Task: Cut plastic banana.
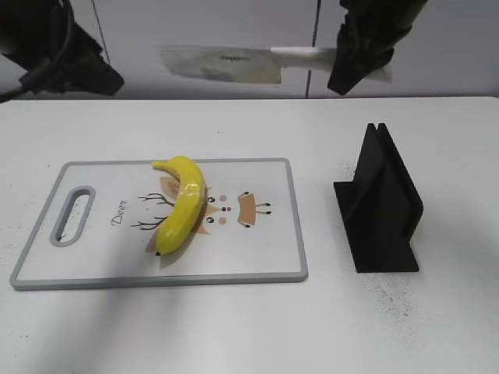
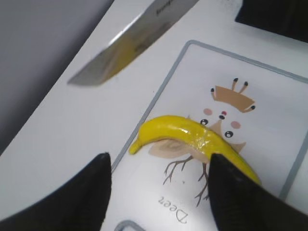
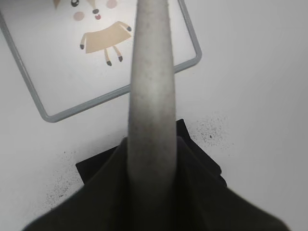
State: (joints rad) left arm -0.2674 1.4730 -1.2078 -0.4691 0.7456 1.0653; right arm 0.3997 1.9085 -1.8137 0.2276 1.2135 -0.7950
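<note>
Between the right gripper's point(image 1: 360, 58) dark fingers point(image 3: 202, 192) sat the pale handle point(image 3: 150, 96) of a knife point(image 1: 222, 65); they were closed tight on it from both sides, as the right wrist view showed. From that grip the handle ran out to a broad, cleaver-like blade point(image 2: 130, 41) held flat-side on in the air, well above the white table point(image 1: 234, 327) and pointing toward the left of the exterior view. The blade hung beyond the far edge of the board point(image 1: 281, 257), apart from everything on it.

The left gripper point(image 2: 156, 192) held nothing. Its two black fingers point(image 2: 91, 192) stood wide apart in the wrist view, up in the air, with the board and banana point(image 2: 192, 137) showing in the gap. In the exterior view the left arm was only a dark mass at the upper left corner.

The banana point(image 1: 183, 204) lay on the board, left of its middle, across a printed deer cartoon. It curved from a stem end at the far side down to a tip near the front, with a shiny band about its middle. No gripper touched it, and it looked whole.

The board was white with a grey rim and a slot handle at its left end, lying flat on the table. To its right, well apart, stood a black knife stand point(image 1: 380, 204) with a slot at its top, upright on its flat base, with dark specks on the table around it.
</note>
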